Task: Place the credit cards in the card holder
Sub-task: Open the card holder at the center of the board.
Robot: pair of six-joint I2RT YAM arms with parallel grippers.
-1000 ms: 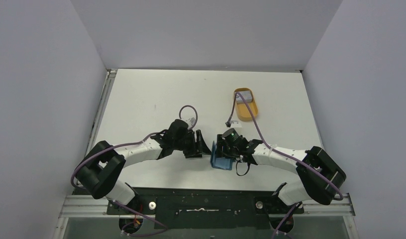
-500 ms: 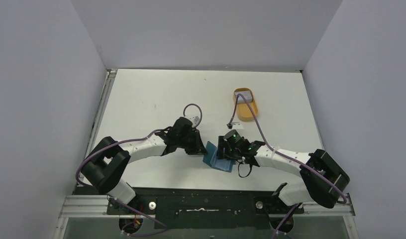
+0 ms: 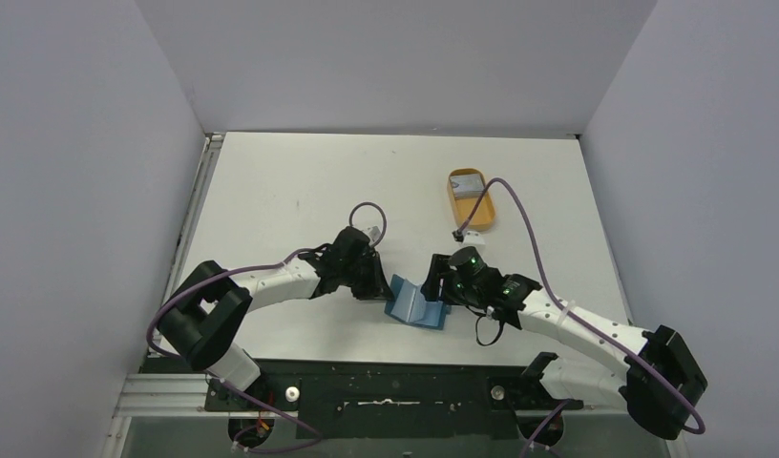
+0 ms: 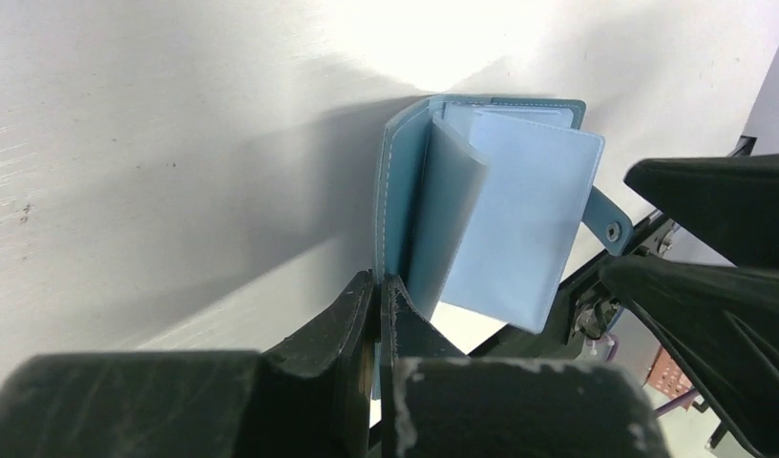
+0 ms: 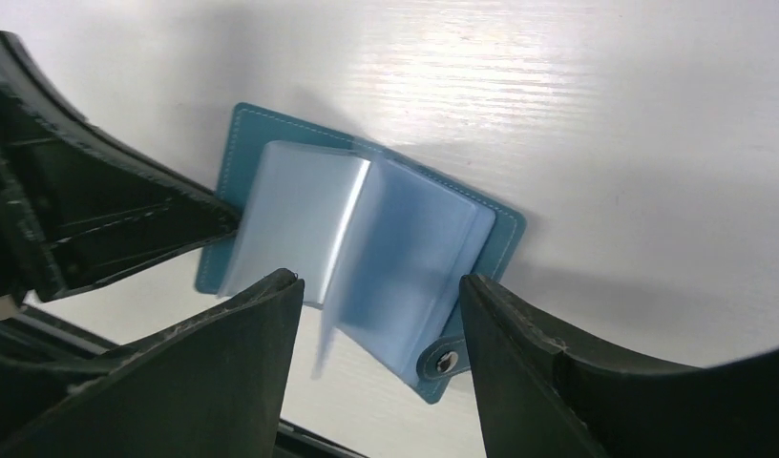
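Card holder (image 3: 416, 305), teal-blue, lying spread like a book near the front middle of the bench (image 3: 290, 191), spine slightly raised, clear sleeves (image 5: 405, 258) fanned upward and snap tab (image 5: 443, 361) sticking out at one corner; no card visible in any sleeve. Pinched at the edge of one cover by the left hand (image 4: 379, 291), fingers closed tight on the blue flap; seemingly held that way to stop the covers folding shut and the whole thing sliding during loading. Hovering just above the sleeves, right hand (image 5: 378, 281), fingers spread wide and empty, one on each side of the open pages, not touching them as far as can be told; perhaps placed to part the sleeves, perhaps about to go for a card. Credit cards (image 3: 467, 180), grey, resting at the far end of an orange tray (image 3: 483, 218), well apart from the card holder, toward the far right of the bench; number of cards not discernible. Judged from this layout: holder open and steadied, loading not yet begun; fetching a card probably a job for the free right hand, nearer the tray.
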